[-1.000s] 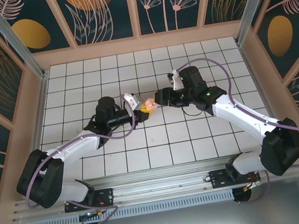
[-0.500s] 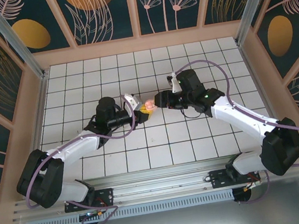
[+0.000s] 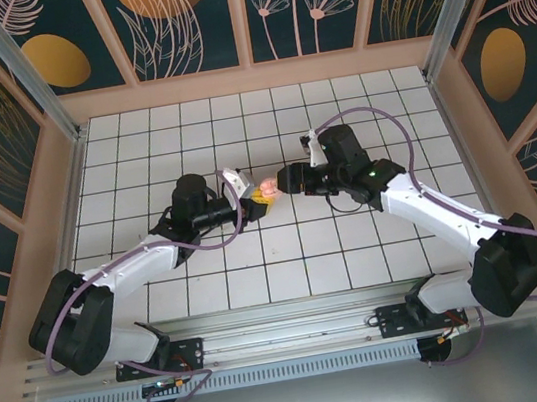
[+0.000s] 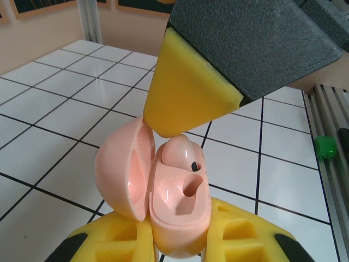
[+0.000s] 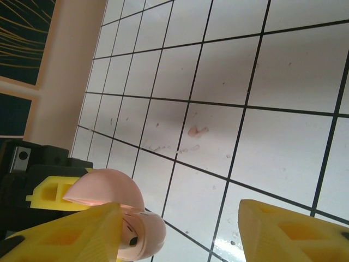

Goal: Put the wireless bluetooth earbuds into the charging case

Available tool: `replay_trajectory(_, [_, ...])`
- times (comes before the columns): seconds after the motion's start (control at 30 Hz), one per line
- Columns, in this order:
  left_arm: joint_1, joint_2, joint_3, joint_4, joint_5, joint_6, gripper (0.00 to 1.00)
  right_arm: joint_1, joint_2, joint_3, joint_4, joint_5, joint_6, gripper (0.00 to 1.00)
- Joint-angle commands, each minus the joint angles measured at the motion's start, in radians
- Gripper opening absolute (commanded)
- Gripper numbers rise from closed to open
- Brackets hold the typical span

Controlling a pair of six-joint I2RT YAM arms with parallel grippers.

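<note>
The pink charging case (image 4: 177, 204) stands open, lid (image 4: 121, 169) swung left, with my left gripper (image 4: 180, 240) shut on its base. One pale pink earbud (image 4: 179, 153) sits in the upper socket; the lower socket (image 4: 188, 188) is empty. A yellow fingertip (image 4: 185, 93) of my right gripper rests on top of the seated earbud. In the right wrist view my right gripper (image 5: 179, 210) is open, the case (image 5: 143, 233) beside its left finger. A second pink earbud (image 5: 196, 131) lies loose on a tile beyond. In the top view the case (image 3: 267, 186) sits between the left gripper (image 3: 256, 195) and right gripper (image 3: 291, 179).
The white tiled floor (image 3: 237, 125) is walled by a wooden frame (image 3: 250, 77). An aluminium rail (image 4: 327, 109) runs along the near edge, with a small green part (image 4: 326, 147) on it.
My right gripper has opened slightly wider beside the open case. The left arm and the case have held still.
</note>
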Motion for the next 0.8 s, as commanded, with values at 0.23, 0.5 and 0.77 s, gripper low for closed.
replay_trajectory(0.23, [0.016,-0.026,-0.002,0.049,-0.083,-0.034,0.10,-0.027,-0.040,0.115,0.007,-0.049,-0.094,0.62])
replay_trajectory(0.5, [0.141,-0.048,-0.033,0.074,-0.087,-0.189,0.09,0.004,0.044,0.222,-0.119,0.036,-0.144,0.59])
replay_trajectory(0.77, [0.302,-0.101,-0.127,0.149,-0.120,-0.380,0.09,0.068,0.245,0.376,-0.260,0.099,-0.199,0.58])
